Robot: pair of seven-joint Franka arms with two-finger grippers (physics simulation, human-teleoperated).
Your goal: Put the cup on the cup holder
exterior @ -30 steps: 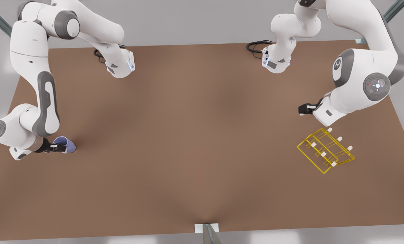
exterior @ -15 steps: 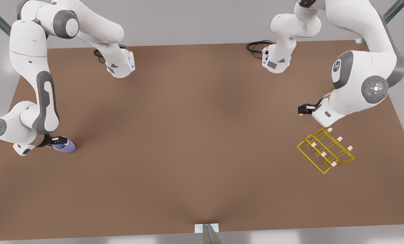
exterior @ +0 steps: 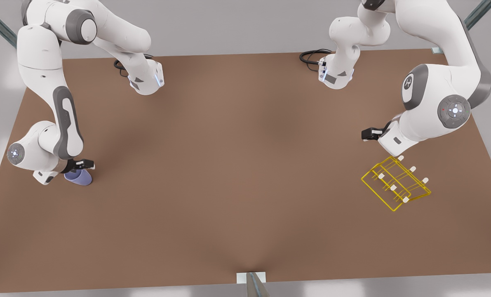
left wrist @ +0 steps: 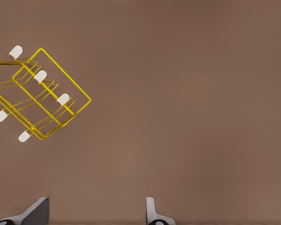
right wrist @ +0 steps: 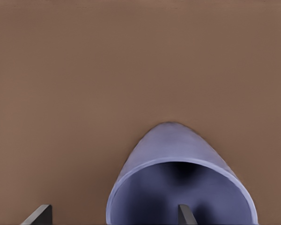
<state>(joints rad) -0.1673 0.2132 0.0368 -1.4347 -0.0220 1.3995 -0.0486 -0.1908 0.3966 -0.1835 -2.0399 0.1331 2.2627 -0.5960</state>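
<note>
Two arms stand over a brown table [exterior: 237, 165] in the front view. Right gripper [exterior: 84, 166]: at the front view's left, low over the cup [exterior: 79, 177], its dark fingers at the cup's upper edge. Cup: pale lavender-blue, resting on the table near the front view's left edge, well apart from the cup holder [exterior: 395, 183]. Cup holder: yellow wire rack with white-capped prongs, lying on the table at the front view's right. Left gripper [exterior: 368, 134]: at the front view's right, above and just beside the rack, not touching it; this arm waits. Two black cable loops sit by the arm bases at the table's far edge.

Left wrist view: cup holder [left wrist: 35, 93] on bare table [left wrist: 187, 108], five white caps showing. Left gripper [left wrist: 96, 211]: jaws apart, nothing between them, clear of the rack.

Right wrist view: cup [right wrist: 178, 173] seen into its open mouth, tilted toward the camera. Right gripper [right wrist: 113, 213]: jaws apart, one finger [right wrist: 185, 214] inside the cup's mouth, the other finger [right wrist: 40, 214] outside its wall, the wall between them; contact cannot be told.
</note>
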